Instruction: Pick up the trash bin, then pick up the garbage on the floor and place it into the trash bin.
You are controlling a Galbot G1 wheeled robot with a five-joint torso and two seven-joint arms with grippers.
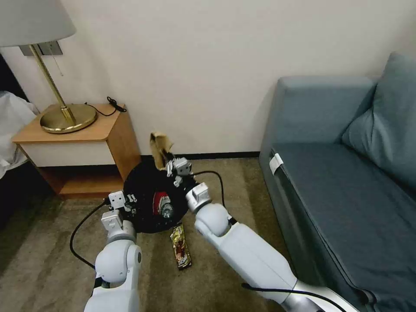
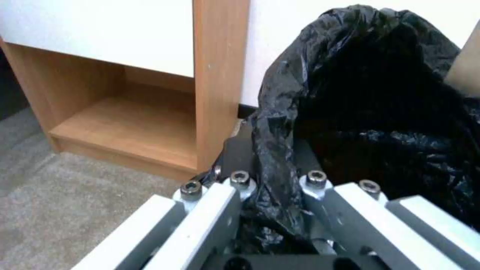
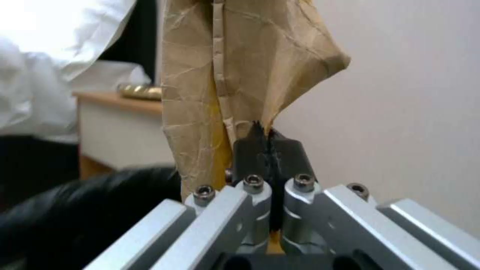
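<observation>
Head view, right gripper (image 1: pixel 167 161) pinching tan paper (image 1: pixel 159 147), above trash bin (image 1: pixel 143 190)

Floor (image 1: pixel 225 286): brown-olive carpet, running to the wall.
On floor: brown-gold snack wrapper (image 1: pixel 180 247) lying flat, just beside the trash bin (image 1: pixel 151 197).
Also on floor: wooden nightstand (image 1: pixel 73 147); blue sofa (image 1: pixel 346 182).

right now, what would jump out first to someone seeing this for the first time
The right hand holds a crumpled tan paper pinched upright above the trash bin, whose black bag the left hand grips at the rim beside the wooden nightstand. A brown-gold snack wrapper lies on the carpet just in front of the bin.
</observation>
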